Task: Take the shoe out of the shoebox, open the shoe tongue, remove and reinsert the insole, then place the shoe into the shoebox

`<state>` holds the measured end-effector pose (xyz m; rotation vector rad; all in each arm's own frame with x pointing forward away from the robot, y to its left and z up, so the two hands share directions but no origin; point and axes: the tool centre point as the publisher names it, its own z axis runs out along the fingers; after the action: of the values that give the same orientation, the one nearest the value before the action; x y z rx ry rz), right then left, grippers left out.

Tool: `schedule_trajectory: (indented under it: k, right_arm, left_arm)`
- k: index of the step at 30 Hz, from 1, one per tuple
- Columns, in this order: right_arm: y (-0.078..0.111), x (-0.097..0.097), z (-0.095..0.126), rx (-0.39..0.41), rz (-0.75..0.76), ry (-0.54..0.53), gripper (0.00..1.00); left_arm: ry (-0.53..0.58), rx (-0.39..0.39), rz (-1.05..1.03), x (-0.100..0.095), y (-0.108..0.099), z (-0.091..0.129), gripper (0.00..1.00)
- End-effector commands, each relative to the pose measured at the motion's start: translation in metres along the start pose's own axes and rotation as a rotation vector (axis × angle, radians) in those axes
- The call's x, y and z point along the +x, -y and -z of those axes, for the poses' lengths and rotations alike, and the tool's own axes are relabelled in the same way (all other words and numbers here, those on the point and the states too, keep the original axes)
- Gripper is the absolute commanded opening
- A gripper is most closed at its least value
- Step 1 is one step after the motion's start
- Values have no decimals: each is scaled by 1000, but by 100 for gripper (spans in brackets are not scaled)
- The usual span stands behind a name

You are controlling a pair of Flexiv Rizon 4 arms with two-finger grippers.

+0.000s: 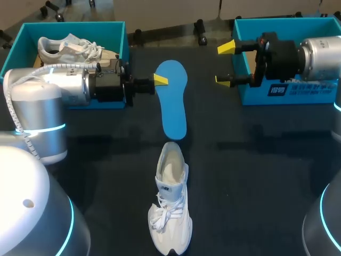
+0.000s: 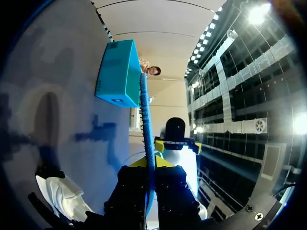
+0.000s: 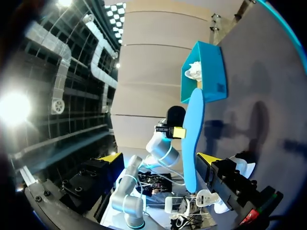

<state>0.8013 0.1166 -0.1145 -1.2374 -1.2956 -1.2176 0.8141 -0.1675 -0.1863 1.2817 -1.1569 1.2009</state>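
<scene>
My left gripper (image 1: 160, 80) is shut on the side edge of the blue insole (image 1: 175, 98), holding it above the dark table between the two boxes. The left wrist view shows the insole (image 2: 146, 120) edge-on, clamped between the fingers of the left gripper (image 2: 149, 162). The white shoe (image 1: 171, 205) lies on the table nearer me, its opening toward the insole's heel. My right gripper (image 1: 224, 65) stands open and holds nothing, to the right of the insole by the right teal shoebox (image 1: 287, 93). From the right gripper (image 3: 160, 160), the insole (image 3: 192, 139) is ahead.
The left teal shoebox (image 1: 120, 32) holds another white shoe (image 1: 69, 48), behind my left arm. The right shoebox's inside is mostly hidden by my right arm. Dark tabletop (image 1: 256, 176) stretches either side of the shoe.
</scene>
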Motion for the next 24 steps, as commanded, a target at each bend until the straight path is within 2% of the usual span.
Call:
schedule_trajectory:
  k: [1, 15, 24]
  right_arm:
    - [-8, 19, -7, 6, -42, 104, 100]
    - [-24, 47, -27, 28, -140, 372, 100]
    - [-18, 65, -29, 19, -140, 592, 100]
  left_arm:
    - [0, 1, 0, 0, 0, 0, 0]
    - [0, 1, 0, 0, 0, 0, 0]
    - [0, 1, 0, 0, 0, 0, 0]
